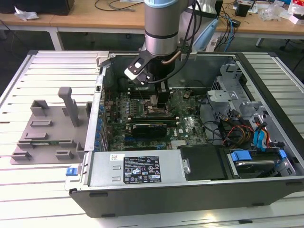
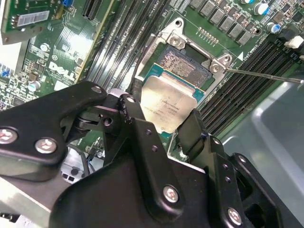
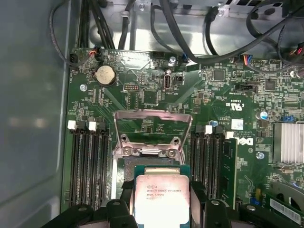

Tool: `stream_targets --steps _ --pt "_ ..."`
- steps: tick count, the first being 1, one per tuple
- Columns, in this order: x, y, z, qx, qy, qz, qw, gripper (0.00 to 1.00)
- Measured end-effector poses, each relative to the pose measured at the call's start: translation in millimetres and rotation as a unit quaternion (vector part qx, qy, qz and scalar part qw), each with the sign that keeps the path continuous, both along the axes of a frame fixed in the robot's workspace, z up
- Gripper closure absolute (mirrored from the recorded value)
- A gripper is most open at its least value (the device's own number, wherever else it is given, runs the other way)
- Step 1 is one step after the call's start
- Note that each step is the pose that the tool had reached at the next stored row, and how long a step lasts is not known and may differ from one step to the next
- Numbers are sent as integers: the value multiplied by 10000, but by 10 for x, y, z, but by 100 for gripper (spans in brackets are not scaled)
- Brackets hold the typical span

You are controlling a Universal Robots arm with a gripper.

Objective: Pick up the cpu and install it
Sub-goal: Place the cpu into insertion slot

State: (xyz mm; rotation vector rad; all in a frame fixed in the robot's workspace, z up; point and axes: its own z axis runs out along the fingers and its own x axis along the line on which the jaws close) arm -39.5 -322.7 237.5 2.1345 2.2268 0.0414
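Black two-finger gripper (image 2: 161,118), reached down into the open case: its fingers (image 2: 135,118) are closed on two opposite edges of the cpu (image 2: 167,105), a small flat square chip with a shiny silver metal lid and a thin green rim. The edge grip leaves the lid and the underside free. The chip is held lid up over the dark square processor socket (image 2: 183,64), slightly tilted; whether it already touches the socket cannot be told. The silver metal retention frame (image 3: 153,124) stands swung back on its hinge, so the socket lies uncovered. Socket and frame sit on the green motherboard (image 3: 142,95) between two banks of long black memory slots (image 3: 88,161).

The large dark grey computer case (image 1: 190,190) lies side-open on the white slatted tabletop (image 1: 57,66) and holds the motherboard, a grey boxed power supply (image 1: 137,167) along its near wall, a drive cage with blue tabs (image 1: 259,159) at the exterior view's right, and coloured cables (image 1: 237,130). A grey plastic tray with upright blocks (image 1: 28,142) rests near the tabletop's edge at the exterior view's left, just beside the case.
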Motion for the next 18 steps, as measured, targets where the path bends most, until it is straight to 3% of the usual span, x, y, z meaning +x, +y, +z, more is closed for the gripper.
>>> stream_targets --steps 8,18 --pt "0 43 -67 1 -1 0 10000 45" --pt "-38 57 -237 -9 -1 0 10000 45"
